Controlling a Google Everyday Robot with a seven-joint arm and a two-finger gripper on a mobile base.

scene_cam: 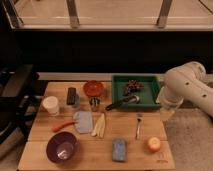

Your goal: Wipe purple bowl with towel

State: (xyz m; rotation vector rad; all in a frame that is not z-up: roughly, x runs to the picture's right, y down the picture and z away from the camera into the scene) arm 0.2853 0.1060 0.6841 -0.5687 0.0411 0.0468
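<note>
The purple bowl stands upright at the front left corner of the wooden table, with something pale inside it. The grey-blue towel lies flat just behind and to the right of the bowl, apart from it. My white arm comes in from the right. The gripper hangs at the arm's lower end beside the table's right edge, in front of the green tray and far from both bowl and towel. It holds nothing that I can see.
A green tray at the back right holds a dark cluster, and a black-handled utensil lies over its front rim. Also on the table are a red bowl, metal cup, white cup, fork, blue sponge and orange.
</note>
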